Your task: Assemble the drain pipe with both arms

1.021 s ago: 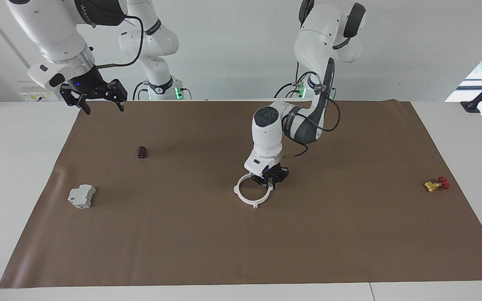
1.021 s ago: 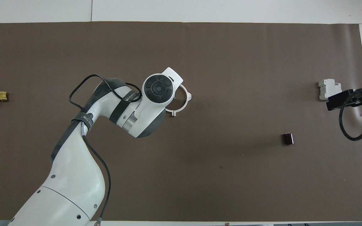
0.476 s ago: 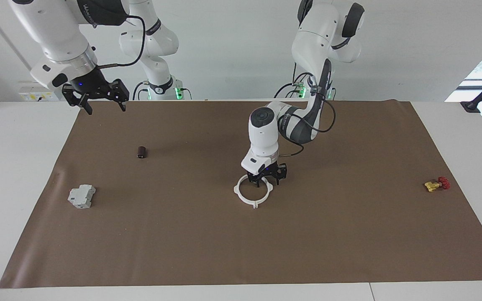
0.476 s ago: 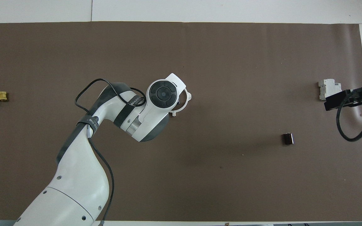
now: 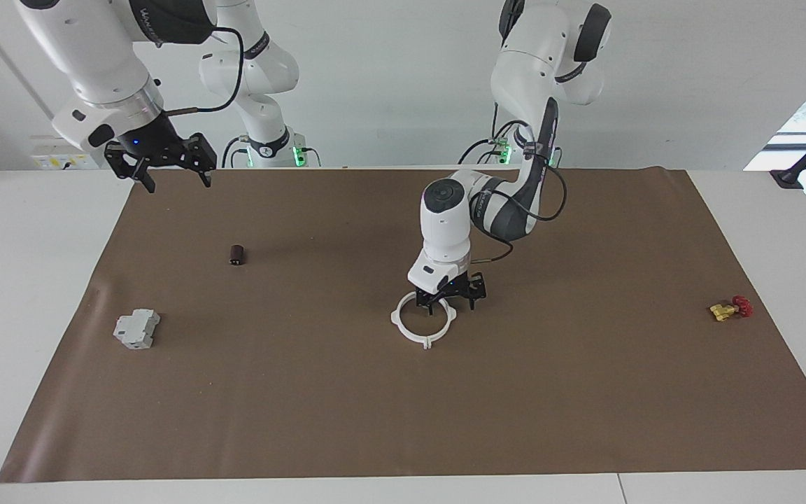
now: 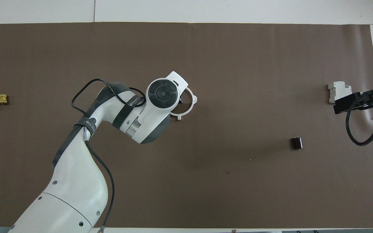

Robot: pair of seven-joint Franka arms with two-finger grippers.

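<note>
Brown mat (image 5: 403, 420) covers nearly the whole table, its edges showing on all four sides of the facing frame, a white table margin (image 5: 25, 280) outside it at frame left and right. Lower third of that frame is nearly all bare mat, wide room to move. A strip along the mat's top edge in the overhead frame is likewise bare.

Drain pipe (image 5: 422, 324) lies flat at mid-frame in the facing view as one closed white ring with small tabs. In the overhead frame the drain pipe (image 6: 189, 105) shows only as an arc just right of my left wrist housing, which covers the rest.

My left gripper (image 5: 453, 299) hangs low over the ring's upper edge in the facing frame, fingers spread apart, one tip at the ring's rim and the other just outside it toward frame right. I cannot tell whether a tip touches the plastic. Nothing is clamped.

My right gripper (image 5: 172, 175) is up in the air at upper left of the facing frame, over the mat's corner, fingers apart, empty; that arm waits. In the overhead frame it shows at the right edge (image 6: 356, 102).

Scattered pieces, all well apart from the ring: grey box (image 5: 136, 329) at left, small dark cylinder (image 5: 237, 255) above it, red-and-yellow valve (image 5: 730, 308) at right.
</note>
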